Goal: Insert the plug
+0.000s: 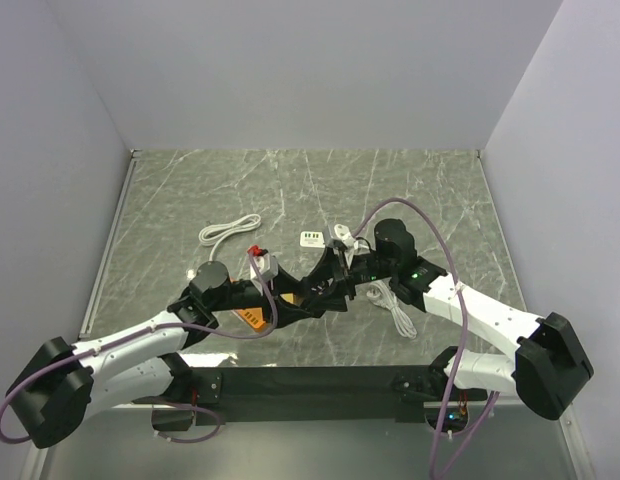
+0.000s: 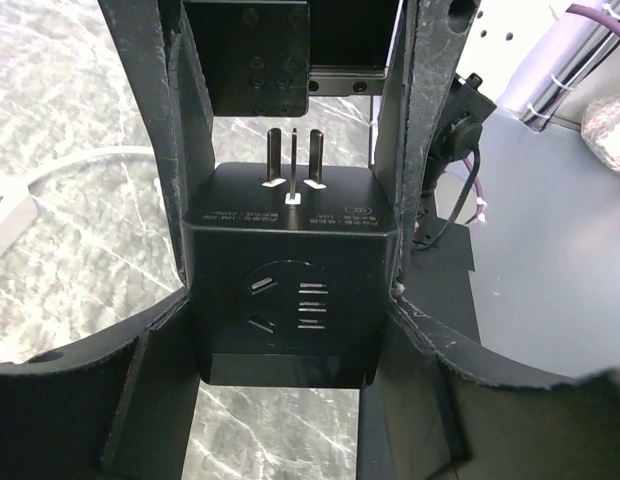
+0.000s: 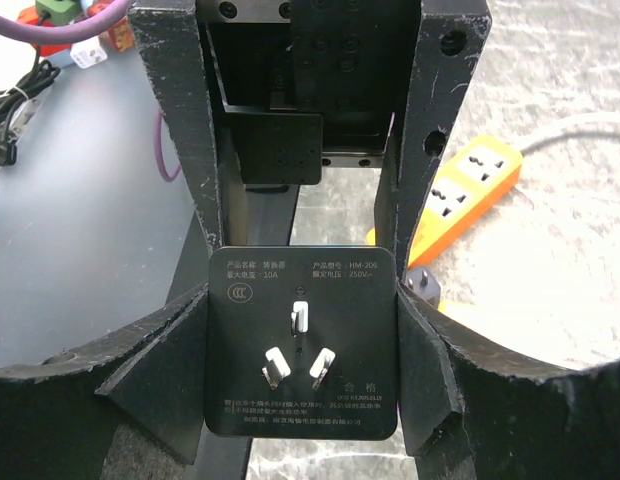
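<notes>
Nearest the arm bases, the orange power strip (image 1: 252, 318) lies flat on the counter (image 1: 440, 200), partly under the left wrist; its sockets face up and nothing is plugged into those that show.

Just beyond it, above the middle of the counter, both arms meet around the plug (image 2: 290, 290), a black cube adapter lifted clear of the surface. The left fingers (image 2: 140, 360) stand partly open, pressed against two opposite sides of the cube, with a socket face towards their camera. The right fingers (image 3: 140, 370), also partly open, clamp the same cube, its three prongs pointing back at the right wrist camera.

Farther off lie a coiled white cable (image 1: 228, 230) and a white power strip, both untouched.

By my judgement the task is about midway: the plug is picked up and shared between both arms, but its prongs are not aimed at the strip. One arm must let go, then the other must turn the prongs down, align them and push.
</notes>
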